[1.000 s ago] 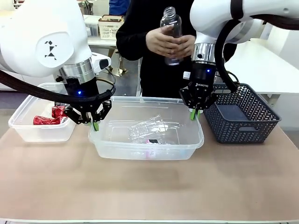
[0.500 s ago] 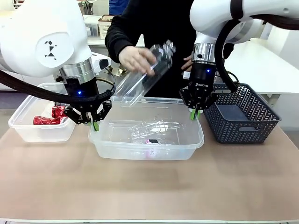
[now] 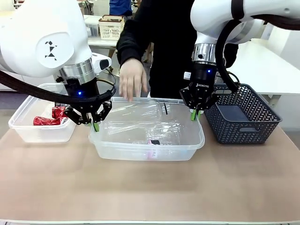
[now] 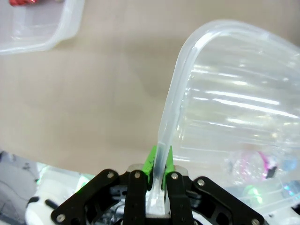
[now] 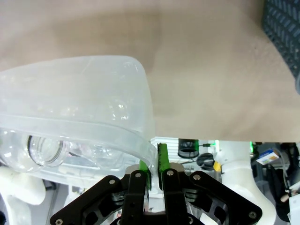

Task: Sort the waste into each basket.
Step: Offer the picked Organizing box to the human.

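**Both end effectors clamped on the middle tub's rim**

My left end effector (image 3: pixel 95 125) is closed on the rolled rim of the large clear tub (image 3: pixel 147 149) at its left edge; in my left wrist view the green pads (image 4: pixel 151 161) pinch the thin, glossy plastic lip between them. My right end effector (image 3: pixel 194 115) is clamped the same way on the tub's far right corner, its pads (image 5: pixel 163 159) pressed against the rounded rim.

The tub is a see-through rectangle with rounded corners, held up above the matte tan bench (image 3: pixel 150 192) with its long axis running left to right. Inside lie clear plastic bottles (image 3: pixel 140 115), ribbed and shiny, lying on their sides roughly along the tub's length; one near the front wall carries a pink label (image 3: pixel 151 142).

To the left, just beside it, stands a smaller clear tub (image 3: pixel 28 129) holding dented red cans (image 3: pixel 51 117). To the right sits a dark blue-grey lattice basket (image 3: pixel 243 117).

A person's hand (image 3: pixel 132 80), fingers pointing down, hangs over the far rim of the large tub.
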`<state>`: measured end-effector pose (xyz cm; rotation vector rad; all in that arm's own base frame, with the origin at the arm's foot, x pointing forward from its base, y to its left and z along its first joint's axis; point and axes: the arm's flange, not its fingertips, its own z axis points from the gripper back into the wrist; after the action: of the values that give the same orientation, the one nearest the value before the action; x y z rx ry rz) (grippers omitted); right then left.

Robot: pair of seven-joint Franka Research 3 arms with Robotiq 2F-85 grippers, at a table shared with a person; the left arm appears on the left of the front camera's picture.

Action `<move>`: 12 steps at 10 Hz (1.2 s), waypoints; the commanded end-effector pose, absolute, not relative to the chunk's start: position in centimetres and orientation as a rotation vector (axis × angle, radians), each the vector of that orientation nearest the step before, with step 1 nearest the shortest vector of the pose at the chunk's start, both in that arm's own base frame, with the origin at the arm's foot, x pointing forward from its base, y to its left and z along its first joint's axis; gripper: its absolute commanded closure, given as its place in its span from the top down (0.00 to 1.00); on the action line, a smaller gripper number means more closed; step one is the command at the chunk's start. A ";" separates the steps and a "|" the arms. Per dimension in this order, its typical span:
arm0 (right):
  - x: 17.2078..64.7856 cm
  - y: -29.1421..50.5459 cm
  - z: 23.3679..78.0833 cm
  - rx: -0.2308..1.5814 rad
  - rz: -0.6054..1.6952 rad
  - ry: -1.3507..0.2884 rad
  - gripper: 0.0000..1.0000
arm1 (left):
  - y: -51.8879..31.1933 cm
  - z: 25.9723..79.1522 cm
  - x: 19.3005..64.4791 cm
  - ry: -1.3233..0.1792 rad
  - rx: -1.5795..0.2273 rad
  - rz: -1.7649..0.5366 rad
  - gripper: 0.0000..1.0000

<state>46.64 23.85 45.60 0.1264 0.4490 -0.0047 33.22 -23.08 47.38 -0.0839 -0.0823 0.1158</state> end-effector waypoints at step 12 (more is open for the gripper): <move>47.8 23.7 46.4 0.146 -0.020 0.459 0.09 | -23.1 47.4 33.2 -0.082 -0.084 0.116 0.06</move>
<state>46.87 23.66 45.67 0.1269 0.4470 -0.0083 33.20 -23.09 47.32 -0.0828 -0.0801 0.1154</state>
